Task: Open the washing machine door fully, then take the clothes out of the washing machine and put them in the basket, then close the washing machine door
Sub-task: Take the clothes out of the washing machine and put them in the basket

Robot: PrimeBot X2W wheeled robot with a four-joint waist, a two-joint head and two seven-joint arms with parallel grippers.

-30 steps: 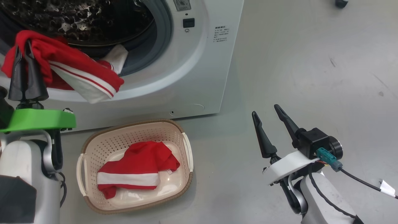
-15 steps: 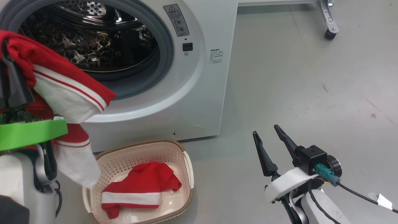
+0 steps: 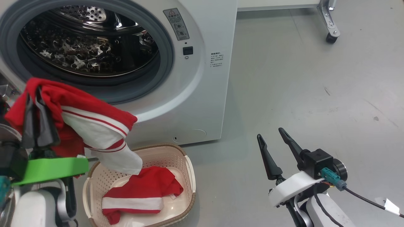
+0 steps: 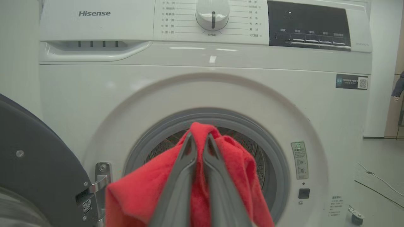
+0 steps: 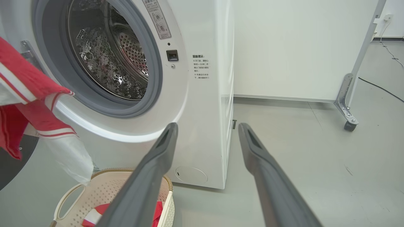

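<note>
The left end effector (image 3: pixel 34 94) is closed tight on a red garment with white striped bands (image 3: pixel 79 104), pinching a fold of it between the two fingers. In the left wrist view the cloth (image 4: pixel 233 157) bunches over the fingertips of that end effector (image 4: pixel 199 138) and drapes down both sides. The garment is out of the washing machine (image 3: pixel 202 94), held in the air in front of the lower left of the opening. Its white lower end hangs over the back left part of the basket (image 3: pixel 176 148). In the right wrist view that end (image 5: pixel 69 157) reaches down to the basket's rim (image 5: pixel 104 189).

A second red and white garment (image 3: pixel 142 189) lies crumpled inside the basket, which stands on the grey floor (image 3: pixel 300 94) just in front of the machine.

The washing machine door (image 4: pixel 38 157) is swung wide open to the left on its metal hinge (image 4: pixel 101 176). The grey rubber ring (image 3: pixel 165 60) and the perforated steel drum (image 3: pixel 88 53) are exposed.

The right end effector (image 3: pixel 270 133) has its fingers spread wide and holds nothing. It hovers over bare floor, well to the right of the basket, and in its own wrist view (image 5: pixel 207 126) it points toward the machine's front right corner.
</note>
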